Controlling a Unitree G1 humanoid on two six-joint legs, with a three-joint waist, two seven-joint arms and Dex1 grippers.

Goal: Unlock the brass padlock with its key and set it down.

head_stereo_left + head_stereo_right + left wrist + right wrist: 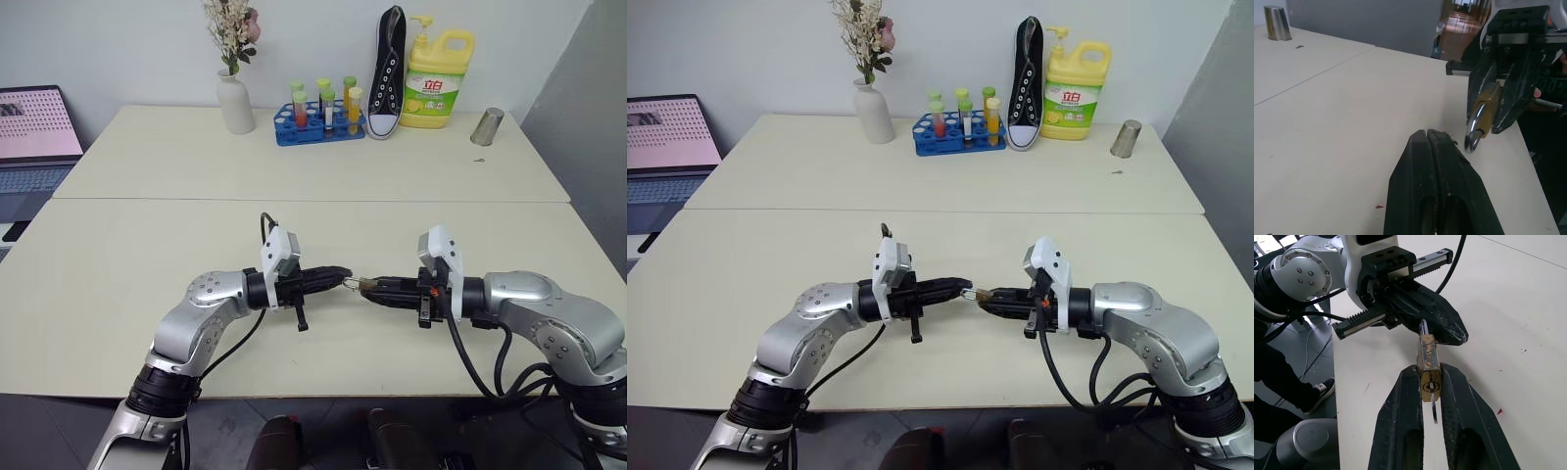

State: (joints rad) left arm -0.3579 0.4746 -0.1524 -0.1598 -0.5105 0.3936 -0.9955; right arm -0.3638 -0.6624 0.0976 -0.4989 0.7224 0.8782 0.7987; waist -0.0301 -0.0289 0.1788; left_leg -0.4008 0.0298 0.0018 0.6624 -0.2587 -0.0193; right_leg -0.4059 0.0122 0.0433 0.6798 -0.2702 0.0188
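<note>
The right gripper (1431,382) clamps the small boxy brass padlock (1428,363), presenting its silvery shackle to the left gripper (1427,134), whose fingers are pressed together.

Silver arms, black cables, 2 black-fingered pincers.

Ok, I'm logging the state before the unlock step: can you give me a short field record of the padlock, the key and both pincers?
right pincer: shut on the brass padlock, held above the table
left pincer: shut, its tip beside the shackle; contact unclear
key: thin silvery piece at the padlock's keyhole end, likely the key
shackle direction: toward the left pincer
lock state: cannot tell
set down: not yet
</note>
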